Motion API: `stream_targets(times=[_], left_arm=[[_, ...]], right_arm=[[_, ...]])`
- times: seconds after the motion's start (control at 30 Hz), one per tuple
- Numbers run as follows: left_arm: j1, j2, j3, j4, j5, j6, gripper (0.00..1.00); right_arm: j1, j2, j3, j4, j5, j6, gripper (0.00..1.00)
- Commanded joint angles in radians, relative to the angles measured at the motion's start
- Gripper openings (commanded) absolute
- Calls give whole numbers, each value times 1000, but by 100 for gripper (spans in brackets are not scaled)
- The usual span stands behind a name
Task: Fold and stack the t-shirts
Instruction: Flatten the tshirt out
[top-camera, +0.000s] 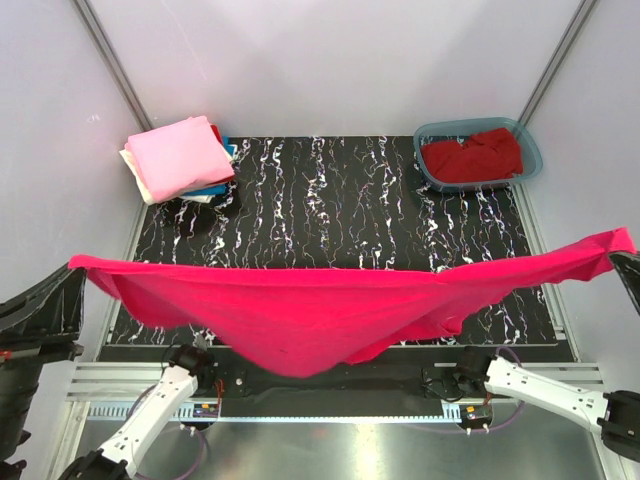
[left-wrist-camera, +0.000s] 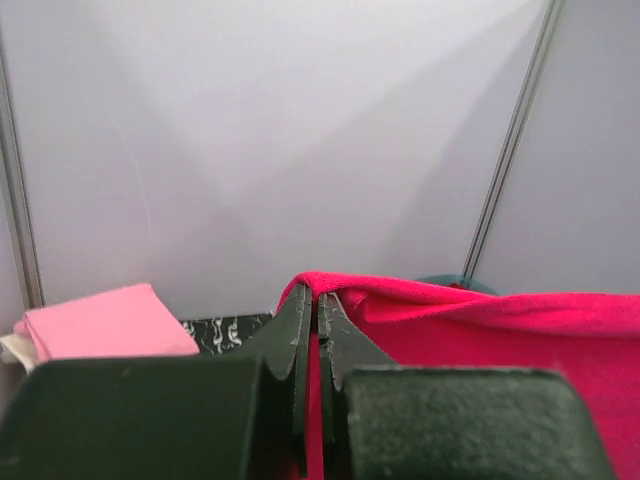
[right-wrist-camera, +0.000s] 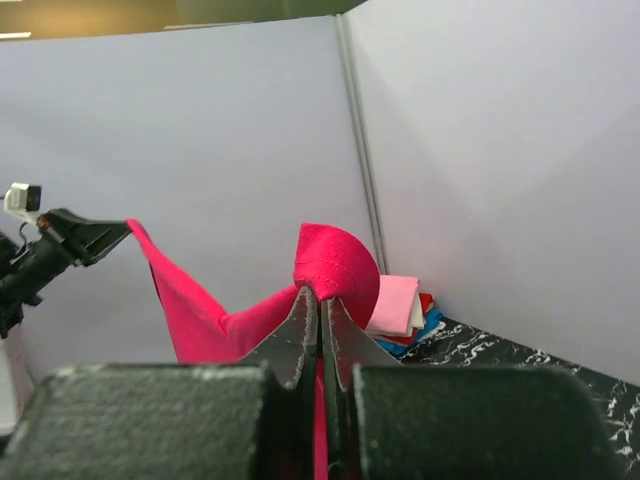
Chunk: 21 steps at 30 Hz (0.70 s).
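A bright pinkish-red t-shirt (top-camera: 320, 310) hangs stretched in the air across the table's near half, sagging in the middle. My left gripper (top-camera: 72, 268) is shut on its left end, seen in the left wrist view (left-wrist-camera: 318, 300). My right gripper (top-camera: 625, 250) is shut on its right end, seen in the right wrist view (right-wrist-camera: 320, 295). A stack of folded t-shirts (top-camera: 180, 160), light pink on top with cream, blue and red below, lies at the back left. A darker red t-shirt (top-camera: 475, 155) lies crumpled in the teal tub (top-camera: 530, 140) at the back right.
The table top is black with white marbling (top-camera: 340, 200). Grey partition walls close the back and both sides. A metal rail (top-camera: 330, 385) runs along the near edge by the arm bases.
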Motion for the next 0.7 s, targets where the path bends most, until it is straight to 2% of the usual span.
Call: stream_targets(times=[0.0, 0.1, 0.17, 0.27, 0.3, 0.4, 0.5, 0.53, 0.57, 0.6, 0.63, 0.67], left_arm=[[5, 9, 37, 81, 66, 48, 0], [5, 4, 39, 102, 83, 58, 0], [4, 13, 15, 127, 72, 74, 0], [-2, 94, 7, 102, -29, 68, 0], [-6, 160, 8, 72, -94, 62, 0], [-18, 280, -27, 73, -155, 43, 0], [-18, 382, -108, 139, -193, 42, 0], [-16, 412, -123, 153, -210, 46, 0], [-13, 447, -128, 163, -227, 51, 0], [-7, 520, -136, 179, -238, 55, 0], [23, 562, -134, 182, -227, 60, 0], [48, 602, -131, 188, -210, 58, 0]], right_arm=[[4, 111, 102, -11, -126, -91, 0], [4, 130, 107, 1, -122, -151, 0], [5, 140, 81, 56, -64, -207, 0], [27, 209, 47, 119, 70, -307, 0], [31, 276, 42, 135, 103, -356, 0], [39, 405, -19, 209, 194, -469, 0], [25, 537, -114, 401, 286, -621, 0], [-14, 579, -120, 455, 266, -625, 0], [-115, 625, -84, 442, 178, -585, 0], [-356, 712, -50, 404, 36, -418, 0], [-486, 752, -35, 403, -189, -336, 0], [-568, 795, -32, 434, -247, -274, 0]])
